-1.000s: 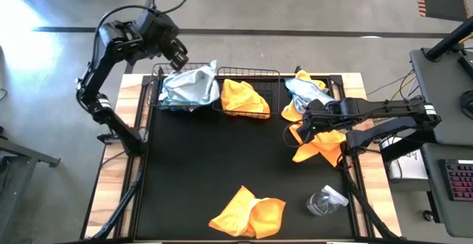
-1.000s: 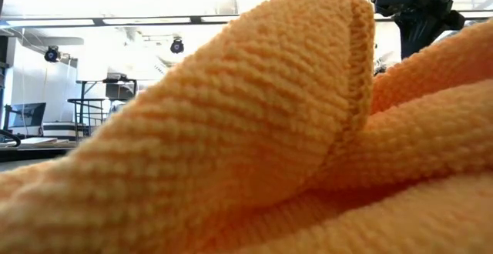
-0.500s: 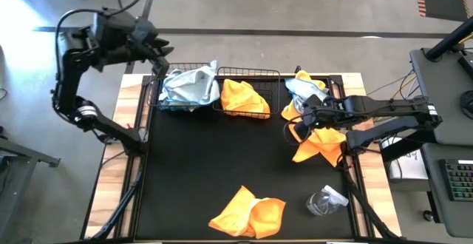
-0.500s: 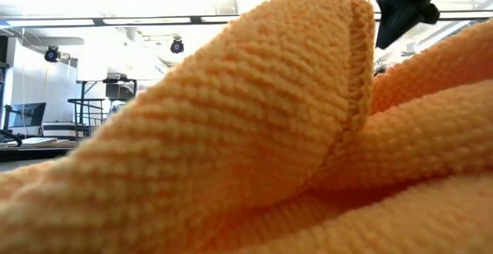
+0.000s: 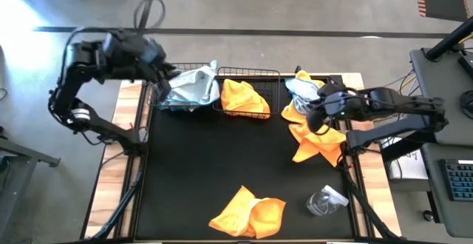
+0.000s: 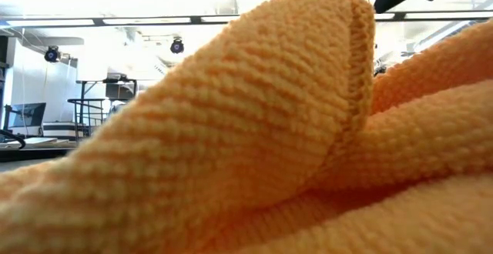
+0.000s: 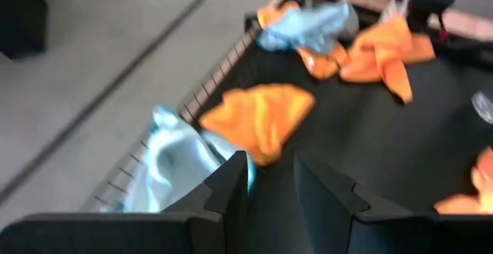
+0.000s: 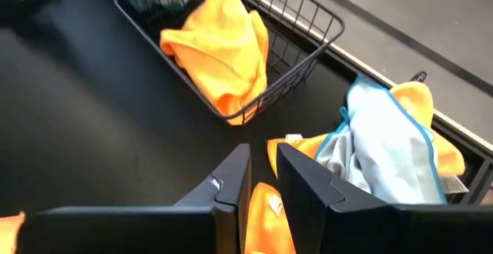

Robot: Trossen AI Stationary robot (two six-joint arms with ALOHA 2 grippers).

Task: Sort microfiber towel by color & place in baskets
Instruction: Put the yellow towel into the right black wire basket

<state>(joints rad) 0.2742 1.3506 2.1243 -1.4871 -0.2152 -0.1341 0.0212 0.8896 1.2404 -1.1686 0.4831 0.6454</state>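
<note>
Nearest the front edge of the table, an orange towel lay crumpled on the black mat, w/ a clear plastic spray bottle just beside it toward the right side. In the low view that same kind of orange cloth filled over half the frame.

Mid-table, right side: the right gripper hung over a heap of orange towels, jaws a narrow gap apart; right wrist view showed orange cloth between the fingers, but whether it was pinched I cannot tell. A pale blue-grey towel lay on the far part of that heap, touching it.

Far edge: two black wire baskets side by side. The left basket held a blue-grey towel; the right basket held an orange towel.

The left gripper was at the left basket's far left corner, jaws apart, nothing between them.
</note>
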